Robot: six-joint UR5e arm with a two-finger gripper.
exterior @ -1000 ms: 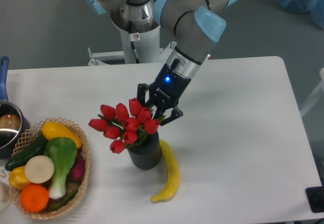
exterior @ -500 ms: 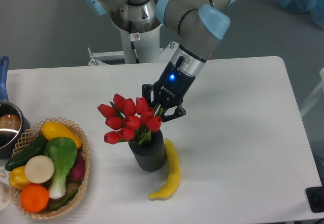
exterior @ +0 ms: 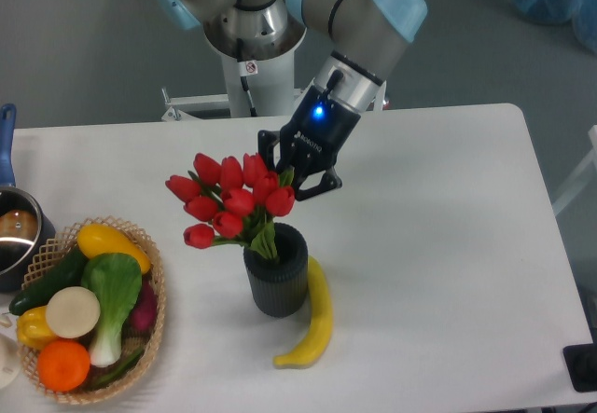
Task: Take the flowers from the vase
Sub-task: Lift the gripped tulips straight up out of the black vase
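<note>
Red tulip flowers (exterior: 230,204), centre frame, stems in ribbed dark cylindrical vase (exterior: 277,274); black gripper (exterior: 291,179) fingers clamped on bunch's upper right.

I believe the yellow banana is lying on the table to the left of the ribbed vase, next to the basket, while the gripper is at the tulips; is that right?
Not quite. The camera view shows the banana lying to the right of the vase, against its base and away from the basket. The rest holds: the gripper is at the tulips.
</note>
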